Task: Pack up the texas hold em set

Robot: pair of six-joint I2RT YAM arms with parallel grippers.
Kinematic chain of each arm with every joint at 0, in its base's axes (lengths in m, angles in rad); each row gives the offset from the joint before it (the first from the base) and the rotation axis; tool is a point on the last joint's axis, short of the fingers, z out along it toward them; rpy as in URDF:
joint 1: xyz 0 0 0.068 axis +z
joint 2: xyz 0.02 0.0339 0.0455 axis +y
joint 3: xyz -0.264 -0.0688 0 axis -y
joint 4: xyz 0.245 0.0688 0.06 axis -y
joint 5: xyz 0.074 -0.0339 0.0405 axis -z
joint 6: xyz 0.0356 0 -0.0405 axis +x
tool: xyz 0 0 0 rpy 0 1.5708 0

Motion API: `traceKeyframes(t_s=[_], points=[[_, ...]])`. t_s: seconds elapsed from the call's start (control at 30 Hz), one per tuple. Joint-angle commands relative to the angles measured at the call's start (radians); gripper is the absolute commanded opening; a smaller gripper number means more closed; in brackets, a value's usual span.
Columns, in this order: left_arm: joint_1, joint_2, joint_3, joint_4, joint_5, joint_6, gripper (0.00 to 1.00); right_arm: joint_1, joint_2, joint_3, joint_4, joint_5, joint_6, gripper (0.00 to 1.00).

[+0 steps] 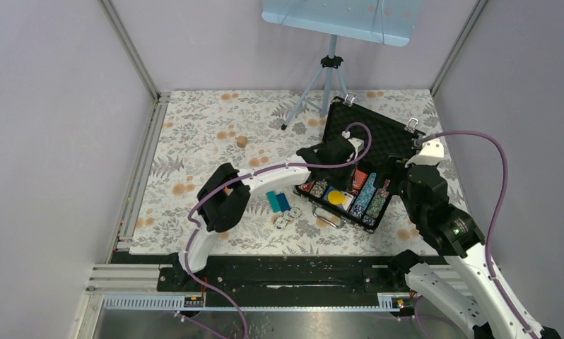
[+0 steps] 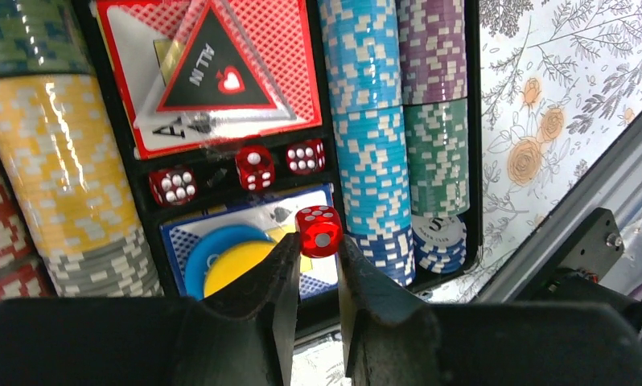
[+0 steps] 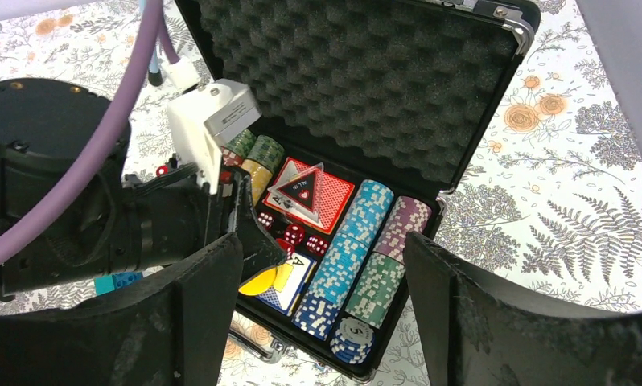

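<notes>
The texas hold em set is a black case lying open on the table, its foam-lined lid up. The tray holds rows of chips, a red card deck, blue and yellow discs and three red dice in a slot. My left gripper is shut on a fourth red die, held just above the blue deck beside the discs. My right gripper hangs open over the case's right side, by the lid's hinge, with nothing between its fingers.
Teal and blue bricks and a few small loose pieces lie on the floral cloth left of the case. A tripod stands behind it. A small brown piece sits farther left. Walls close in both sides.
</notes>
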Motion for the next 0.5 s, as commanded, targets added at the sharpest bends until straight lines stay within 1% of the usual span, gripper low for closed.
traceKeyframes(t_s=[0.0, 0.27, 0.47], points=[[0.008, 0.038, 0.112, -0.035, 0.011, 0.081, 0.22, -0.005, 0.014, 0.022, 0.013, 0.022, -0.009, 0.8], [0.077, 0.073, 0.127, -0.055, 0.017, 0.088, 0.21, -0.006, 0.019, 0.017, 0.015, 0.013, -0.013, 0.8], [0.097, 0.08, 0.13, -0.06, 0.008, 0.112, 0.21, -0.005, 0.028, 0.011, 0.03, 0.0, -0.02, 0.81]])
